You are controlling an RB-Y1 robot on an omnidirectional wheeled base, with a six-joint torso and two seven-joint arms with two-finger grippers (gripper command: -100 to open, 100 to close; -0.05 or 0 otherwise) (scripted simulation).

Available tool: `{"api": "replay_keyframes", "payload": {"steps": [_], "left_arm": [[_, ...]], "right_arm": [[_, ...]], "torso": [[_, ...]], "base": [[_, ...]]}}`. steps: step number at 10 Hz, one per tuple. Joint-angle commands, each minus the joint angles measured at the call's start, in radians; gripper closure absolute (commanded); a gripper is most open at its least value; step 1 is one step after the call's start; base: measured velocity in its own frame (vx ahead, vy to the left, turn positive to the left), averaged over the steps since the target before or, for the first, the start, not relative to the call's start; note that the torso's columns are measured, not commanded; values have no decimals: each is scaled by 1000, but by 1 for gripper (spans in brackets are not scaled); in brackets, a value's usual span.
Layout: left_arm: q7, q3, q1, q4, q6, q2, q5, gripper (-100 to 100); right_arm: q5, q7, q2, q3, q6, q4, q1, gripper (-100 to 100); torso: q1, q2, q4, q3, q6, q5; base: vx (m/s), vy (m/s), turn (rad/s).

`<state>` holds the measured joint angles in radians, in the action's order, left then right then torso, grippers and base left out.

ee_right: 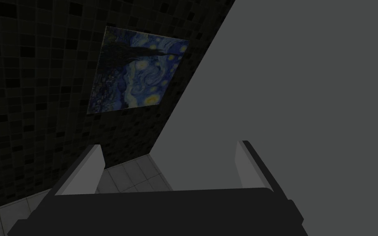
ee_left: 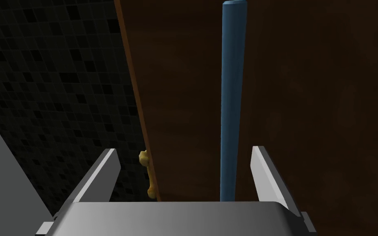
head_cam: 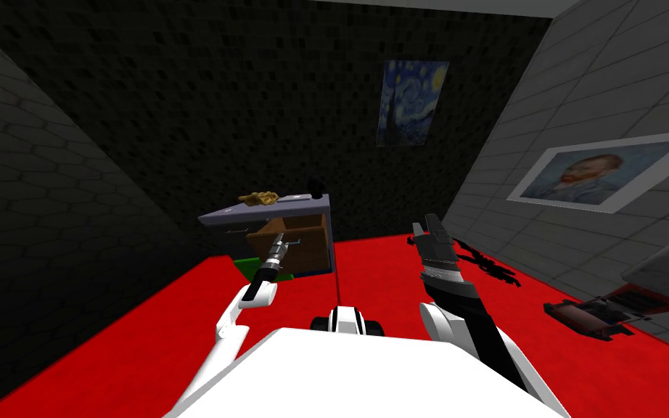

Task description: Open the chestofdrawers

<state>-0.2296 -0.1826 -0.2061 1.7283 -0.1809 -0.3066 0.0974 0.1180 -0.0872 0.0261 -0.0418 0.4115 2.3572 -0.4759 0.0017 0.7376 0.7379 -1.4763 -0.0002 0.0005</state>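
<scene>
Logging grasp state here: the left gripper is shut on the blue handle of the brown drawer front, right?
Not shut. In the left wrist view the left gripper is open: its fingers stand apart with the blue handle of the brown drawer front between them, neither one visibly pressing it.

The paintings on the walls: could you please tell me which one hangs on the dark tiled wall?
The blue starry-night painting hangs on the dark wall, behind the chest of drawers; the bearded man's portrait is on the lighter grey wall.
</scene>
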Motion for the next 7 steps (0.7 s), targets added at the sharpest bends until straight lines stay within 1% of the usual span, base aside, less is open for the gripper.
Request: {"api": "replay_keyframes", "payload": {"steps": [1, 2, 3, 4, 7], "left_arm": [[-37, -55, 18, -18, 24, -58, 29, -100], [-50, -76, 25, -20, 37, -80, 40, -100], [-40, -62, 28, -24, 31, -67, 33, -100], [-43, -65, 27, -27, 33, -69, 34, 0], [-42, -65, 26, -27, 34, -68, 34, 0]], "right_arm": [[0, 0, 0, 0, 0, 0, 0, 0], [0, 0, 0, 0, 0, 0, 0, 0], [0, 0, 0, 0, 0, 0, 0, 0], [0, 0, 0, 0, 0, 0, 0, 0], [0, 0, 0, 0, 0, 0, 0, 0]], "torso": [[-1, 1, 0, 0, 0, 0], [-2, 1, 1, 1, 0, -1], [-3, 1, 0, 1, 0, -1], [-2, 0, 1, 0, 1, -1], [-2, 0, 0, 0, 0, -1]], "base": [[-62, -79, -134], [-65, -97, -156], [-29, -44, -17], [-6, -6, 11], [0, 0, 0]]}}
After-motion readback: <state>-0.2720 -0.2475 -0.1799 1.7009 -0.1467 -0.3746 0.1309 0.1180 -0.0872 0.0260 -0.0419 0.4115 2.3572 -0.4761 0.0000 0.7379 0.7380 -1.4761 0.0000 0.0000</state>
